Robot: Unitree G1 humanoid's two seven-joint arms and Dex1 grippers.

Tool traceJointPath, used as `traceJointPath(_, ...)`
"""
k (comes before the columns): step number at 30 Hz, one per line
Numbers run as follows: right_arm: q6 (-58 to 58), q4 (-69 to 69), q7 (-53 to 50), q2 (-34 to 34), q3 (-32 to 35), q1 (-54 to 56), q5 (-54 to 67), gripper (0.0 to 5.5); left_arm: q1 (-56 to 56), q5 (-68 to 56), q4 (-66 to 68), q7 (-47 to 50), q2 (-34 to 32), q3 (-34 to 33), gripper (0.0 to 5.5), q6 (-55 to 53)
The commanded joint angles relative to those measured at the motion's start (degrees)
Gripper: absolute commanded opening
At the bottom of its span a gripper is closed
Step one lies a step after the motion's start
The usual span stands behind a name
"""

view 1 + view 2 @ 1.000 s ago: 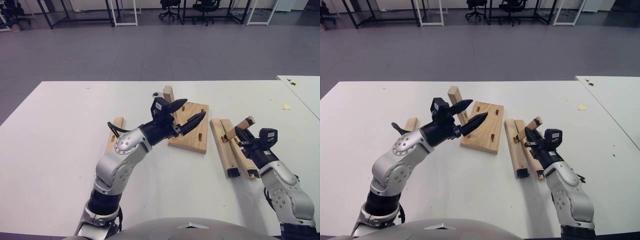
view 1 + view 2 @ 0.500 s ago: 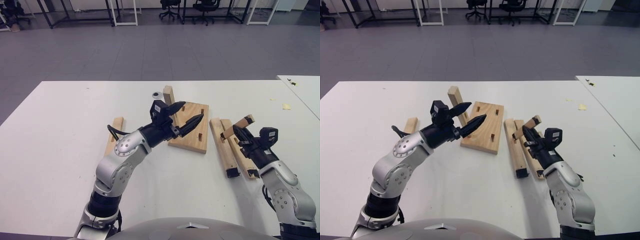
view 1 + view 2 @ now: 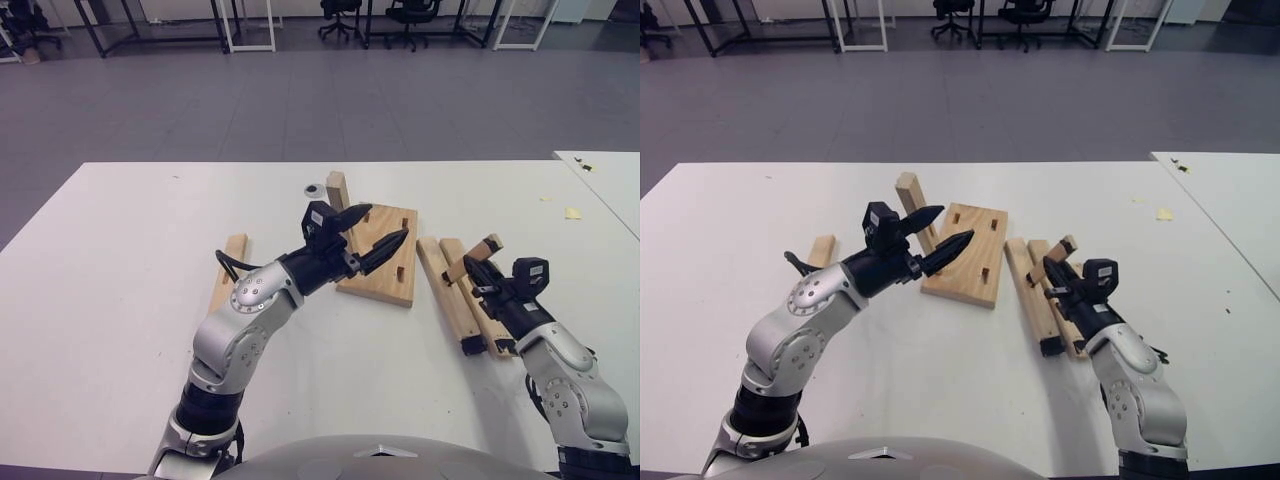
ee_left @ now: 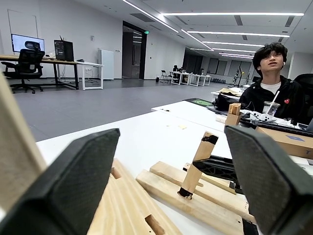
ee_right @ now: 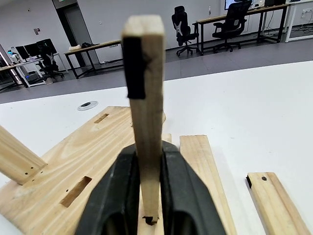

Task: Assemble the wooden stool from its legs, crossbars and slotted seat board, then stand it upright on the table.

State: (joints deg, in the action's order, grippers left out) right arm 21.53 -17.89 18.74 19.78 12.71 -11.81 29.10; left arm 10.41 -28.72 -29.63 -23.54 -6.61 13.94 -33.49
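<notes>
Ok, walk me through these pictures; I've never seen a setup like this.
This is a humanoid robot with two arms. Two pictures look down from its head; the other two come from cameras on its wrists. On the white table lie a flat slotted wooden seat board, two long pale wooden bars and another wooden bar on the left. The left end effector hangs open above the board. The right end effector is shut on a short wooden stick.

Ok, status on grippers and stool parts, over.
Left gripper open, hovering above seat board. Right gripper shut on crossbar, over two legs lying flat. One leg already in seat board, nothing blocking.
</notes>
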Motion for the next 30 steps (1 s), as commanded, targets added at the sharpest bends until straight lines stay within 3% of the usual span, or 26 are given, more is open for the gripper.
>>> traceJointPath(1, 1.9, 0.6, -1.4, 1.8, -3.6, -0.7, -6.0, 0.41, 0.1, 0.8, 0.3, 0.3, -0.3, 0.4, 3.93, 0.4)
traceJointPath(7, 7.1, -1.2, -3.6, 4.0, -9.5, -2.6, -13.5, 0.41, -0.1, 1.8, 0.3, 0.6, -0.7, 1.0, 3.93, 0.6)
traceJointPath(15, 20.8, 0.3, -5.7, 3.8, -7.5, -1.2, -10.1, 0.41, 0.3, 3.0, 0.8, 0.6, -1.0, 1.6, 3.93, 0.9)
traceJointPath(20, 24.1, 1.8, -3.1, 8.1, -10.9, -3.3, -11.7, 0.41, 0.4, 3.7, 1.1, 0.5, -0.9, 2.1, 3.93, 1.2)
traceJointPath(24, 22.3, 4.7, -2.1, 9.5, -12.1, -5.9, -12.0, 0.41, 0.3, 4.1, 1.2, 0.4, -1.0, 2.4, 3.93, 1.4)
traceJointPath(30, 6.4, 12.3, 2.2, 4.1, -5.9, -8.3, -7.9, 0.41, 0.3, 4.1, 1.4, 0.2, -1.3, 2.3, 3.93, 1.6)
